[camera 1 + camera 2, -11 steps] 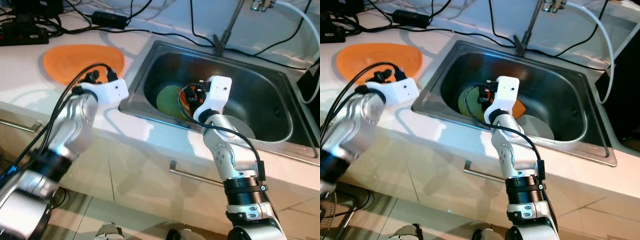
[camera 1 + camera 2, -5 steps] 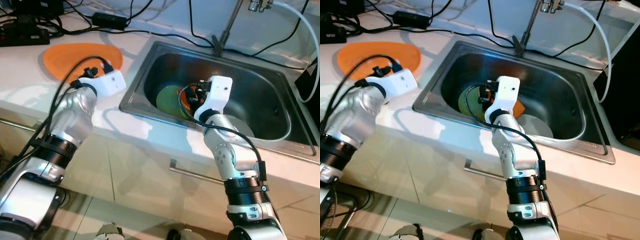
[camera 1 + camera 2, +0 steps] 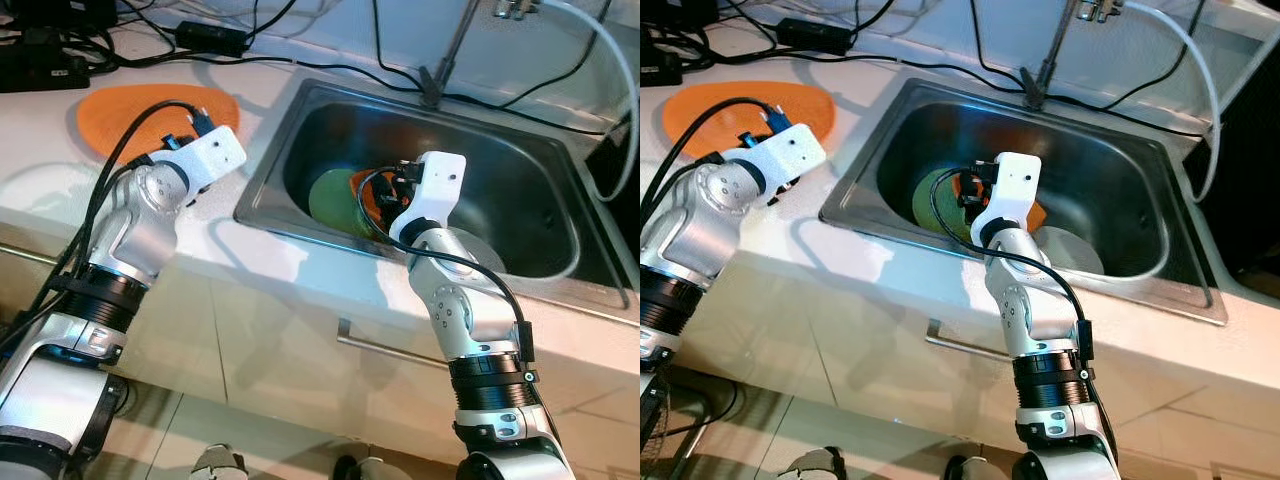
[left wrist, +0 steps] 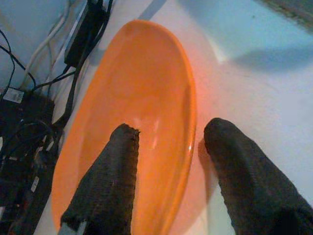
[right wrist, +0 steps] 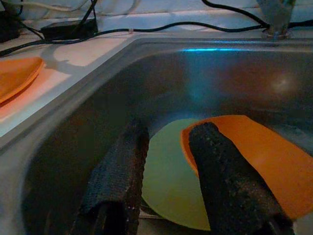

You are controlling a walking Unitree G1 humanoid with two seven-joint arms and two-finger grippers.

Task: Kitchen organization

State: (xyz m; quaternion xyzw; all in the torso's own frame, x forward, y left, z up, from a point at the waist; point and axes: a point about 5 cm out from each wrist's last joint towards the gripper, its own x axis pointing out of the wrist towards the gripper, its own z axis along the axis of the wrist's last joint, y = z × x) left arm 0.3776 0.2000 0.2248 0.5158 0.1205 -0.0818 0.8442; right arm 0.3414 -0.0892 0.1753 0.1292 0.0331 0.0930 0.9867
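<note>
An orange oval plate (image 3: pixel 130 100) lies on the white counter left of the sink. My left gripper (image 4: pixel 168 129) is open at the plate's near rim, one finger (image 4: pixel 110 181) over the orange plate (image 4: pixel 142 112) and the other (image 4: pixel 239 166) over the counter beside it. Down in the steel sink (image 3: pixel 300 235) lie a green plate (image 3: pixel 330 200), an orange plate (image 5: pixel 254 156) partly over it, and a pale grey plate (image 3: pixel 480 255). My right gripper (image 5: pixel 168 132) hangs open just above the green plate (image 5: pixel 166 181), one finger at the orange plate's edge.
A faucet (image 3: pixel 450 45) rises behind the sink. Black cables and a power adapter (image 3: pixel 210 38) trail along the back of the counter. A hose (image 3: pixel 1200 80) hangs at the right. Drawer handles (image 3: pixel 390 350) show on the cabinet front below.
My left arm has shifted and turned a little beside the orange plate on the counter, keeping its gripper near the rim. The right arm has stayed in the sink.
</note>
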